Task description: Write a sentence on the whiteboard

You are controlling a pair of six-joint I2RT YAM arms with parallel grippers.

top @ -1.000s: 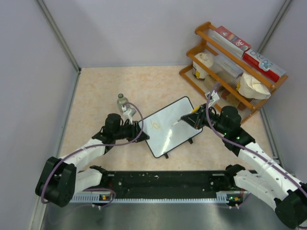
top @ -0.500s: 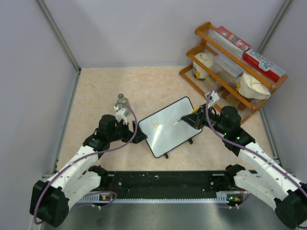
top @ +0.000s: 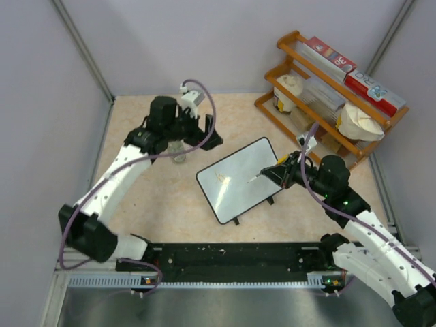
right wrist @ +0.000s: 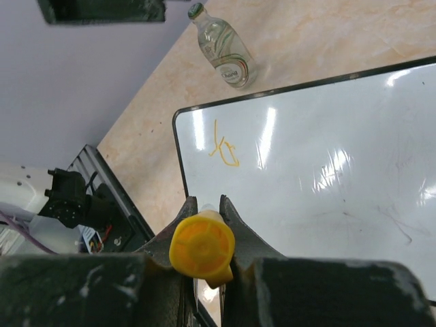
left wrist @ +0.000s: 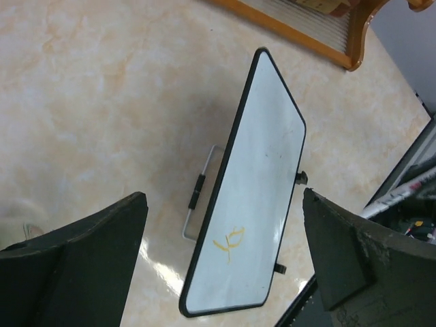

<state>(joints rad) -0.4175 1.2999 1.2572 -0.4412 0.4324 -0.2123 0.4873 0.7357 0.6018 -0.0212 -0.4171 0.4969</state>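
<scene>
The whiteboard point(top: 240, 194) lies on the table at a slant, black-framed, also seen in the left wrist view point(left wrist: 262, 170) and the right wrist view point(right wrist: 327, 163). One small orange scribble of the sentence point(top: 221, 178) point(left wrist: 229, 244) point(right wrist: 223, 151) sits near its left end. My right gripper point(top: 279, 170) point(right wrist: 204, 202) is shut on a yellow-capped marker point(right wrist: 202, 246), whose pale tip point(top: 253, 177) points at the board's middle. My left gripper point(top: 206, 134) point(left wrist: 223, 204) hangs open high over the table behind the board, holding nothing.
A clear bottle point(top: 178, 155) point(right wrist: 223, 46) stands left of the board, under my left arm. A wooden rack point(top: 306, 126) with boxes and bags fills the back right corner. A thin wire stand point(left wrist: 197, 204) juts from the board's edge. Grey walls enclose the table.
My left gripper opened, let go of the board's left edge, and rose back to above the bottle. The right gripper with the marker drew back slightly.
</scene>
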